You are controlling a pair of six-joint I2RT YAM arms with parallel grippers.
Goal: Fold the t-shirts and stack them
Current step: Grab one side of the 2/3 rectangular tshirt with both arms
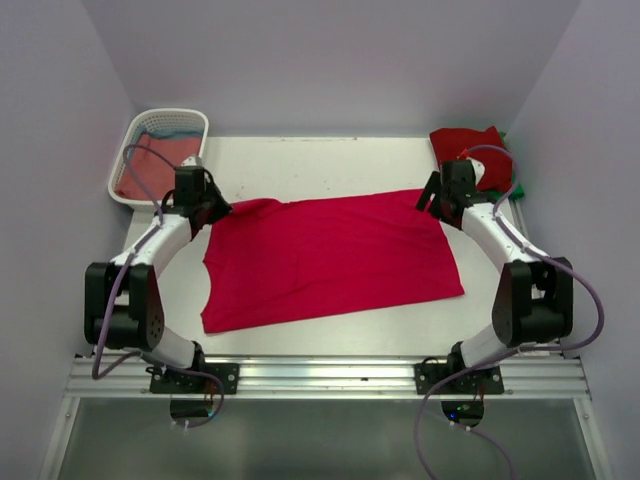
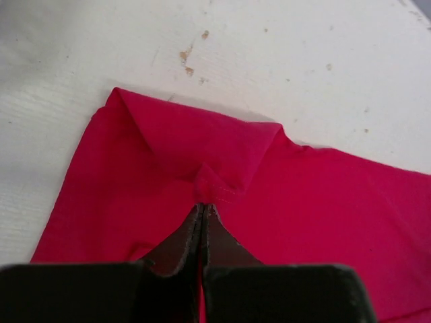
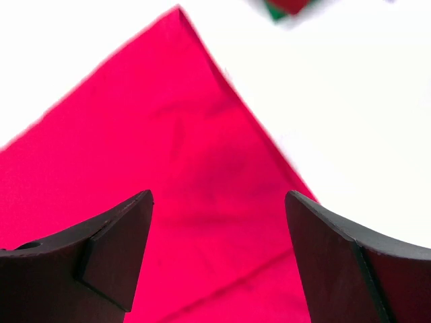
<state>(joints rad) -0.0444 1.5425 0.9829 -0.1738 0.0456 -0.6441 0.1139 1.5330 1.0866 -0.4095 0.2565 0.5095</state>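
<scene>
A bright crimson t-shirt (image 1: 330,260) lies spread flat across the middle of the table. My left gripper (image 1: 222,208) is at its back left corner, where the sleeve is folded inward. In the left wrist view the left gripper (image 2: 204,205) is shut, pinching a puckered bit of stitched hem of the crimson cloth (image 2: 323,202). My right gripper (image 1: 430,200) hovers at the shirt's back right corner. In the right wrist view the right gripper (image 3: 219,198) is open, with only the crimson cloth (image 3: 168,134) below it and nothing between its fingers.
A folded darker red t-shirt (image 1: 470,143) lies on a green one (image 1: 508,138) at the back right corner. A white slatted basket (image 1: 170,113) at the back left holds a dusty-red t-shirt (image 1: 150,172) and a blue one (image 1: 172,130).
</scene>
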